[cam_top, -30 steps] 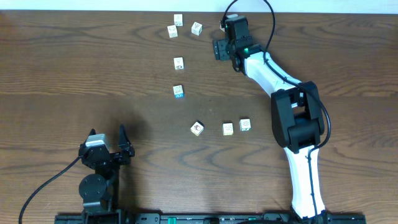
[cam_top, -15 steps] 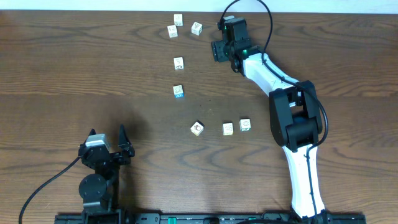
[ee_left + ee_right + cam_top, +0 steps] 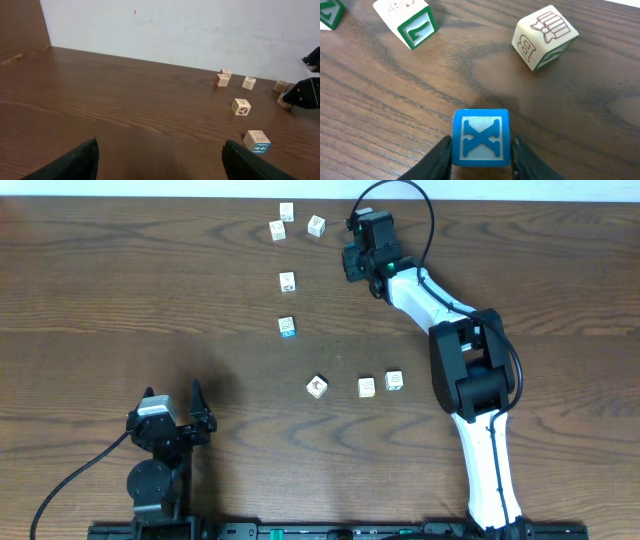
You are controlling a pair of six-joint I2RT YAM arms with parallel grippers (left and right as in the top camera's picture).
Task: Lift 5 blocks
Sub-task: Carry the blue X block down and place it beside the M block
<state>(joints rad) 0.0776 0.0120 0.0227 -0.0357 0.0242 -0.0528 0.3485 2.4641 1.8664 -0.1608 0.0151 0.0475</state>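
Overhead, the right hand (image 3: 351, 263) hides the blue X block (image 3: 481, 137) it pinches, having narrowed and crept slightly left; left hand (image 3: 160, 167) stays spread.

The light is even and soft from above, with no hard glare on the brown bench (image 3: 120, 280). In the overhead view a faint smudge of shadow lies just up and right of the left tool (image 3: 173, 402). From the left wrist the pale wall (image 3: 175, 25) is bright, the wood has a dull sheen, and the fingers (image 3: 75, 162) at the lower edge are dark and blurred. The right wrist view is crisp on the blue X block (image 3: 480, 137), perhaps softer at the upper corners.
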